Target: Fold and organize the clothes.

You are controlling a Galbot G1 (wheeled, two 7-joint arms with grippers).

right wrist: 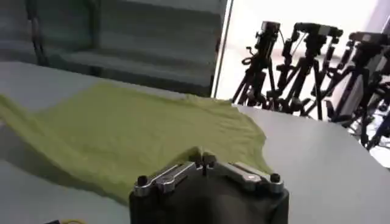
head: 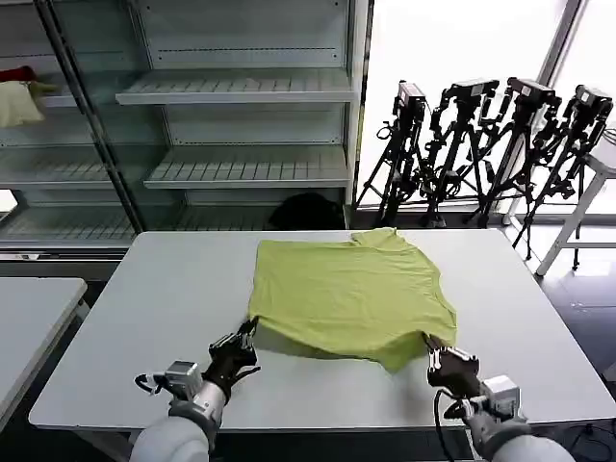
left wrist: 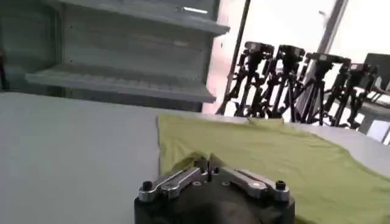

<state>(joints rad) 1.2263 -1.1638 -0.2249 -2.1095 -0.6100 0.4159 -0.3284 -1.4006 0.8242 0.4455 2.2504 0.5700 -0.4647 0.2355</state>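
Note:
The clothes are one lime yellow-green T-shirt (head: 351, 294) spread plain side up on the grey table (head: 154, 318), its near side edge raised off the surface. My left gripper (head: 246, 337) is shut on the near left corner of the hem (left wrist: 201, 159). At the near right corner (right wrist: 204, 157), my right gripper (head: 432, 352) is likewise shut on the cloth. The T-shirt (left wrist: 292, 164) stretches away from both grippers toward the far table edge, and the T-shirt (right wrist: 134, 134) sags a little between the two held corners.
Metal shelving (head: 241, 96) stands behind the table, with a cream cloth and a red cloth (head: 19, 96) on a far-left shelf. Several black tripods (head: 491, 144) stand at the back right. A second table (head: 24, 318) lies to the left. Bare tabletop surrounds the shirt.

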